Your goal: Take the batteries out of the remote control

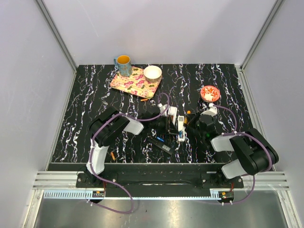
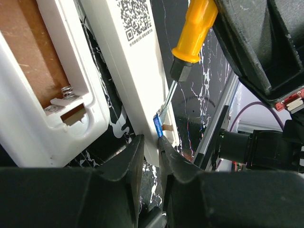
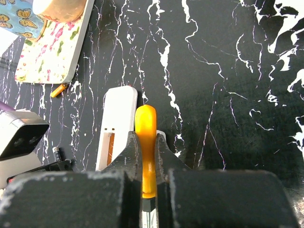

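Nearest, an orange battery (image 1: 112, 155) is seen loose on the table by the left arm's base. A black remote (image 1: 160, 145) is laid flat just beyond it, near centre. Past that, a white remote (image 2: 128, 57) is laid flat and clamped at its near end by the left gripper (image 2: 151, 152), whose fingers are pressed to its two faces. A blue battery (image 2: 157, 126) is lodged in that near end, just above the fingers.

The right gripper (image 3: 146, 142) is closed on the orange handle of a screwdriver (image 2: 194, 28), and the tip is set against the blue battery. The remote's long axis is run roughly near to far, with the tool's shaft slanted down along it. The battery is thus placed near and slightly left of the right gripper. The prying is judged to fall to that arm, the left being needed only as a brace.

A second white remote (image 2: 28, 109), its bay empty, is laid just left. Farther off, another orange battery (image 1: 144, 99) is seen beside the tray (image 1: 124, 83).
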`<state>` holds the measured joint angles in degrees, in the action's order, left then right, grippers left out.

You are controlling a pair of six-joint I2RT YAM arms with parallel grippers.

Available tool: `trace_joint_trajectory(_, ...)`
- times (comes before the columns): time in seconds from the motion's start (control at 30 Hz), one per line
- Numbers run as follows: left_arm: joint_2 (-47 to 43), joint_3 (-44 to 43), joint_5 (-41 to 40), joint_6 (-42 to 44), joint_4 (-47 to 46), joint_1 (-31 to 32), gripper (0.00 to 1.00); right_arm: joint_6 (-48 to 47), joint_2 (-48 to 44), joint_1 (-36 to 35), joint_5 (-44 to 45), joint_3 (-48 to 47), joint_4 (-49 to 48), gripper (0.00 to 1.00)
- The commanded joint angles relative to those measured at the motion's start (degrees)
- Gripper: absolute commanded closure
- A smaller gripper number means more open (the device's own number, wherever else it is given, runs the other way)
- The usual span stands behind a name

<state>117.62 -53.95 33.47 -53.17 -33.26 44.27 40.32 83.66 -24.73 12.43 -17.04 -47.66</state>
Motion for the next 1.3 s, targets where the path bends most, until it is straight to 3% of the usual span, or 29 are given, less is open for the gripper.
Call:
trace_joint_trajectory(0.0,1.1,-0.8,2.6,-1.3,-6.4,1.5,0.78,7.1,1.7,-1.3,-6.3,-1.4,-0.6,1.00)
trace_joint_trajectory(0.27,0.8,-0.6,2.7,-1.0,-6.1,1.2,0.78,10.1,2.9,-1.3,-9.5,0.8,-7.1,1.00)
trace_joint_trajectory(0.4,-0.6,0.3,2.2,0.3,-5.2,0.2,0.78,10.1,-0.8,-1.2,-9.5,0.8,-6.0,1.00)
trace_joint_trajectory(0.53,-4.0,1.7,0.5,4.3,-2.3,-1.1,0.69,6.5,-6.5,-1.2,-7.2,-1.1,-0.3,1.00)
trace_joint_trajectory(0.67,-8.4,1.9,-0.3,8.7,2.0,-2.0,0.48,0.1,-12.3,-1.2,-4.7,-2.6,5.8,1.00)
trace_joint_trajectory(0.8,-13.7,3.6,0.4,11.2,0.4,-2.5,0.32,-3.0,-17.5,-1.2,-4.2,-4.2,9.3,1.00)
trace_joint_trajectory(1.03,-19.4,4.8,6.6,11.8,-6.2,-2.8,0.25,-4.2,-22.8,-1.2,-5.6,-4.7,10.7,1.00)
trace_joint_trajectory(1.17,-18.1,4.4,10.2,7.9,-15.8,-2.9,0.24,-3.7,-25.4,-1.3,-6.6,-4.3,10.7,1.00)
trace_joint_trajectory(1.27,-16.6,2.5,10.0,7.0,-15.7,-2.7,0.24,-2.7,-27.3,-1.2,-7.9,-4.3,10.2,1.00)
